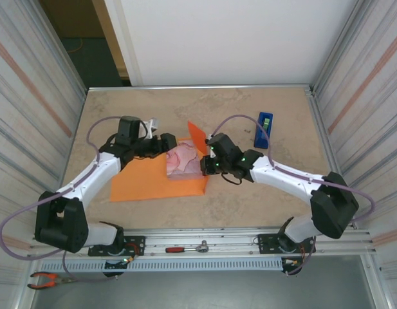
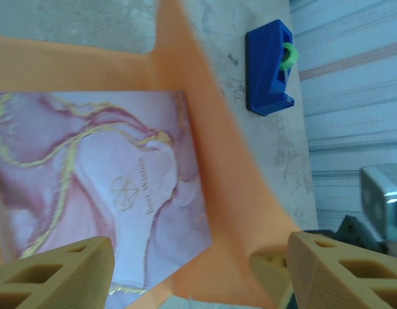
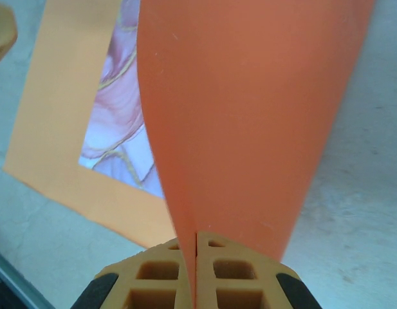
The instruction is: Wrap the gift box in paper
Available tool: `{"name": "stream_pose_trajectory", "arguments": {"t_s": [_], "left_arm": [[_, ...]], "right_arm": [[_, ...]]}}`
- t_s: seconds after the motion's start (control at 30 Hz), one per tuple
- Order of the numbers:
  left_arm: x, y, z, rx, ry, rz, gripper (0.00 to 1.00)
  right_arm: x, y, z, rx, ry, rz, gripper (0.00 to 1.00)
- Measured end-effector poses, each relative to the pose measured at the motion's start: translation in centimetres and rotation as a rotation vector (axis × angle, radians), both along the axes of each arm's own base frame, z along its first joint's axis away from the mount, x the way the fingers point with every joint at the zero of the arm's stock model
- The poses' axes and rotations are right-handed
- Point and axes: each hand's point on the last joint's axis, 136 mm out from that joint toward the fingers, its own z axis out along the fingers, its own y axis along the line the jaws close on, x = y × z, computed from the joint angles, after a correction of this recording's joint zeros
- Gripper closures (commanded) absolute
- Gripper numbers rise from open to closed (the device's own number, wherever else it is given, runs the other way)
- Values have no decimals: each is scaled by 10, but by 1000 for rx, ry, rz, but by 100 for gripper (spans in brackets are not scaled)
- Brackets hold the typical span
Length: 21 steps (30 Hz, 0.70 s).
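The pink-and-white marbled gift box (image 1: 183, 161) (image 2: 101, 187) (image 3: 124, 122) lies on the orange paper (image 1: 147, 180), near the sheet's right end. My right gripper (image 1: 204, 167) (image 3: 197, 254) is shut on the paper's right edge, and the pinched part stands up as a flap (image 1: 198, 136) (image 3: 249, 109) beside the box. My left gripper (image 1: 170, 145) (image 2: 198, 273) hovers open at the box's far left side; its tan fingers (image 2: 56, 273) straddle the box's corner and the raised paper (image 2: 214, 167) without gripping either.
A blue tape dispenser (image 1: 264, 129) (image 2: 269, 67) stands on the beige table (image 1: 249, 193) at the back right. A ratchet tool (image 1: 188, 247) lies on the front rail and pliers (image 1: 47, 279) at the lower left. Corrugated walls close both sides.
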Motion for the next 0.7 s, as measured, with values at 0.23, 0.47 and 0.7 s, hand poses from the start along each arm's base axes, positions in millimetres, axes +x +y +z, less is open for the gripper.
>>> {"name": "stream_pose_trajectory", "arguments": {"t_s": [0.23,0.47,0.7], "left_arm": [[8,-24,-3,25,2,-40,29],[11,-42,-33,72,63,-68,37],[11,-50,-49,97,88,-91,100]], "right_arm": [[-11,17,-10,-28,16,70,99],[-12,18,-12,-31,19,74,96],[-13,19,-15,-34,22,77,52]]}}
